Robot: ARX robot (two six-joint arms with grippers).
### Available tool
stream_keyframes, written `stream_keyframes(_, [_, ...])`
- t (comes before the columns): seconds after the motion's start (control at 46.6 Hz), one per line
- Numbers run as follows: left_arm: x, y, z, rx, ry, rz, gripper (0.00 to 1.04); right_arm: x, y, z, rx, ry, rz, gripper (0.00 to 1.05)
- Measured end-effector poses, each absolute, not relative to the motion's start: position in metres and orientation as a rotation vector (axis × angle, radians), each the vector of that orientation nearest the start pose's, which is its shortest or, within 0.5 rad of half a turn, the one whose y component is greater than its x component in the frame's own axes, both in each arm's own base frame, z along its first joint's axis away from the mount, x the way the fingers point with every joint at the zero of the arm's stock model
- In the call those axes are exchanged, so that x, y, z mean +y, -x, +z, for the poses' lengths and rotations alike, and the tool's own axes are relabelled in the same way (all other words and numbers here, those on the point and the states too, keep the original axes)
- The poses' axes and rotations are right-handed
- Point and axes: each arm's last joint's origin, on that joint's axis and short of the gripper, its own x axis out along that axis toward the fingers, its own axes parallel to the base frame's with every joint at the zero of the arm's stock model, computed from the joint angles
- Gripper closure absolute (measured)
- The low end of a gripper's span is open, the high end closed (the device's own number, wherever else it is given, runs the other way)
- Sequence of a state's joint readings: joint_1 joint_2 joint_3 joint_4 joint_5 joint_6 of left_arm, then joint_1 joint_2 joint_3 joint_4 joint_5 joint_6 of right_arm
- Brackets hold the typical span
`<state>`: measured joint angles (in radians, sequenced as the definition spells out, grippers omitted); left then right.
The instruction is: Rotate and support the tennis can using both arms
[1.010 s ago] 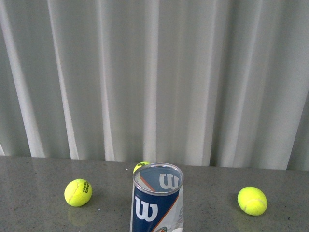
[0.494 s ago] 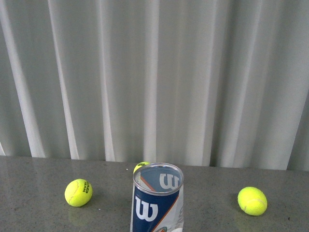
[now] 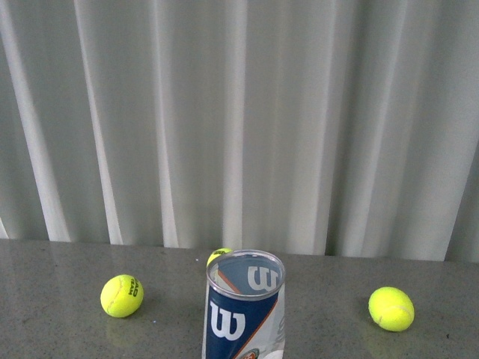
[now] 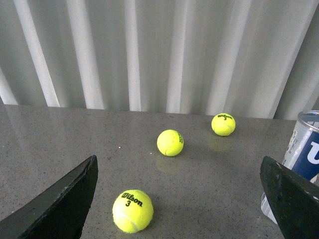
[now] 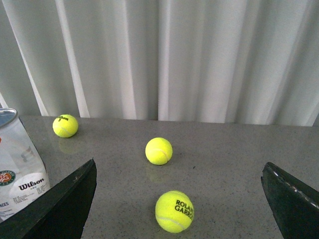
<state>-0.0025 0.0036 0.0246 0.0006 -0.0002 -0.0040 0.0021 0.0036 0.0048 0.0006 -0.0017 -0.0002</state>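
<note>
The tennis can (image 3: 243, 307) stands upright at the near middle of the grey table, its silver rim open to the camera and the navy label with a white "W" facing me. Neither arm shows in the front view. In the left wrist view the can (image 4: 305, 149) sits at the picture's edge, just beyond one black finger (image 4: 294, 196); my left gripper (image 4: 179, 199) is open above a yellow ball. In the right wrist view the can (image 5: 17, 164) shows its white side beside a finger (image 5: 60, 206); my right gripper (image 5: 179, 204) is open over another ball.
Five yellow tennis balls lie on the table: two left of the can (image 3: 121, 295), one behind it (image 3: 218, 256), two to the right (image 3: 391, 309). White curtains hang along the table's far edge (image 3: 239, 127).
</note>
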Motion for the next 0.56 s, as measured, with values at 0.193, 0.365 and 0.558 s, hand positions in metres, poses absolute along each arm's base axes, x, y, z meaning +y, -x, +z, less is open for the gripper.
stream_keyframes(0.193, [-0.0002, -0.0964, 0.1717, -0.022, 0.004, -0.002, 0.07, 0.0003, -0.0976, 0.1649, -0.002, 0.000, 0.004, 0.07])
stream_keyframes(0.365, [-0.0002, -0.0964, 0.1717, -0.022, 0.004, -0.002, 0.07, 0.0003, -0.0976, 0.1649, -0.002, 0.000, 0.004, 0.07])
stream_keyframes(0.558, [-0.0002, -0.0964, 0.1717, -0.022, 0.004, -0.002, 0.07, 0.0003, -0.0976, 0.1649, -0.002, 0.000, 0.004, 0.07])
